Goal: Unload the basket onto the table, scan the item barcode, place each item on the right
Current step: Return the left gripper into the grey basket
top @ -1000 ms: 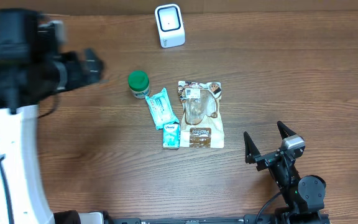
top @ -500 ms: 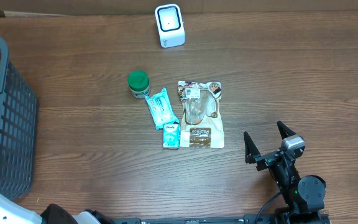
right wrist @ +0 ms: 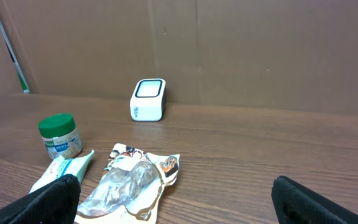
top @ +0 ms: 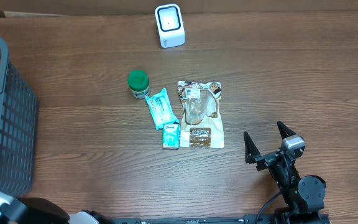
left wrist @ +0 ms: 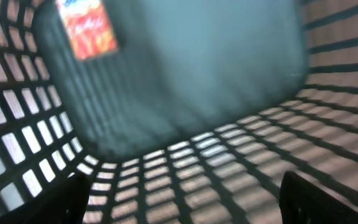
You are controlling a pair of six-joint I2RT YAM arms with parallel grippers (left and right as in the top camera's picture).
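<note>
- Your left gripper (left wrist: 183,186) is open wide. Its two dark fingers sit at the bottom corners of the left wrist view, and nothing is between them.
- It is looking down into the grey basket (top: 8,124). An orange packet (left wrist: 87,28) lies inside, far from the fingers.
- A second ago your left arm (top: 17,213) hung over the left side of the table and hid the basket. Now it is low in the near left corner, and you can see the basket plainly.
- I think this means the packet is still to be picked up, so you can scan it.
- Your right gripper (top: 266,140) is open wide too, and it holds nothing. It has not moved, and it rests near the front right of the table (top: 303,74).
- Four things wait in the middle of the table: a green-lid jar (top: 138,84), a teal pack (top: 162,107), a small teal packet (top: 171,135) and a snack bag (top: 200,114). They lie close together.
- The white scanner (top: 169,25) stands at the far edge, well apart from them.
- The snack bag is the one nearest your right gripper. I cannot see a barcode clearly on any of them.
</note>
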